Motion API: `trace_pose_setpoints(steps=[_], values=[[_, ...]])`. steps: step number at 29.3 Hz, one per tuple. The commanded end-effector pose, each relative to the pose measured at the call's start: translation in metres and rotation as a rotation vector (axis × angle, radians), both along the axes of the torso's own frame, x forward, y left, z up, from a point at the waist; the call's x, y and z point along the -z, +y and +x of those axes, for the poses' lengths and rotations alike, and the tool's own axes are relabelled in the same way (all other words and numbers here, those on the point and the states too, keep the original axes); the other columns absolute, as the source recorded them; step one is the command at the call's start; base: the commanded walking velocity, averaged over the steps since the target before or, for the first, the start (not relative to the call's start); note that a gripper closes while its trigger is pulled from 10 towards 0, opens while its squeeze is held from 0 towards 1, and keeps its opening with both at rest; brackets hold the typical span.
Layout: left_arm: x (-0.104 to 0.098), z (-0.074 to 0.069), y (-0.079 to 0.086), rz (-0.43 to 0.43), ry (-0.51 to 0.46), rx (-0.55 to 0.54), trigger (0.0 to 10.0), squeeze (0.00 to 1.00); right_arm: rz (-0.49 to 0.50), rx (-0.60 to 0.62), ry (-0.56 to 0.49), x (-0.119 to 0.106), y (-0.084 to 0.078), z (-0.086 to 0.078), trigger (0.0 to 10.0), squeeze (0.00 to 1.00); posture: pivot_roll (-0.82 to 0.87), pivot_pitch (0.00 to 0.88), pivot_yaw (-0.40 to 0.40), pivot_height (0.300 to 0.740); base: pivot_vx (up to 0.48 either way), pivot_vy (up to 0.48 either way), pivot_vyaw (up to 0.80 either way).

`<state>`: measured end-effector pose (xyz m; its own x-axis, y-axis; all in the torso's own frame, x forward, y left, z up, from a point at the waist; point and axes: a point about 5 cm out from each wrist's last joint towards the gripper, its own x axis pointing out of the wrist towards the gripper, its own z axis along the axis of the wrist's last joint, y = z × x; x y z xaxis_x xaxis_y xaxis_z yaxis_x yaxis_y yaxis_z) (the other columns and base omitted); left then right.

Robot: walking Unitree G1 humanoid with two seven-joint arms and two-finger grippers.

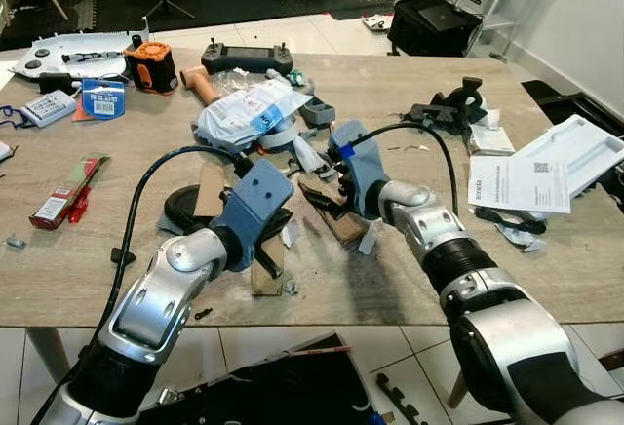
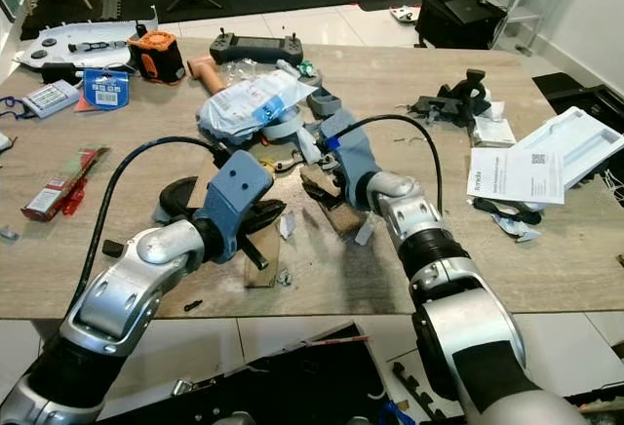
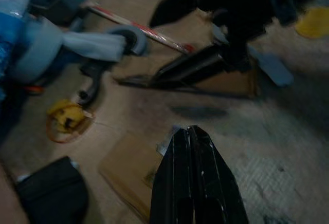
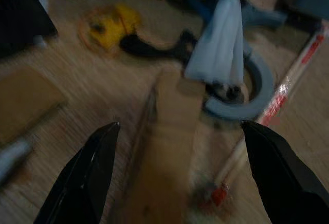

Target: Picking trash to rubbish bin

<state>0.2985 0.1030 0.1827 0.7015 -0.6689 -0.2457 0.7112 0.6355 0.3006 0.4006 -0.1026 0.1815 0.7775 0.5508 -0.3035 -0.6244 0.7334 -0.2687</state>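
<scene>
Wood-grain table [image 1: 88,259], right tool [image 4: 177,175] spread wide over flat brown cardboard strip [image 4: 167,172], left tool [image 3: 195,183] pressed closed above cardboard square [image 3: 128,170]

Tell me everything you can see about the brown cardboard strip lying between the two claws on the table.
The cardboard strip is a flat, narrow piece of plain brown card, lying on the wooden table near its middle. It rests loose, with scraps of paper and a roll of grey tape close by its far end. The right claw is open, its fingers spread either side of the strip without touching it. The left claw, shut, points toward it from the other side.
</scene>
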Motion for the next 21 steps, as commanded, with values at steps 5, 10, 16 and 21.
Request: trace_pose_setpoints(steps=[5,10,16,21], values=[[0.005,-0.009,-0.006,0.043,0.019,0.077,10.0,0.00,-0.099,0.003,0.098,0.029,0.000,-0.006,10.0,0.00,0.19,0.183,-0.027,0.740,0.000,0.000,0.00],[0.005,-0.010,-0.008,0.051,0.031,0.104,10.0,0.00,-0.109,-0.006,0.246,0.053,0.000,-0.016,10.0,0.00,0.19,0.176,-0.024,0.740,0.000,0.000,0.00],[0.005,-0.008,-0.010,0.050,0.026,0.104,10.0,0.00,-0.069,0.063,0.396,0.076,-0.001,-0.026,10.0,0.00,0.19,0.168,-0.025,0.740,0.000,0.000,0.00],[0.005,-0.007,-0.010,0.057,0.025,0.104,10.0,0.00,-0.097,0.071,0.380,0.075,-0.003,-0.025,1.2,0.00,0.20,0.163,-0.019,0.740,0.000,0.000,0.00]])
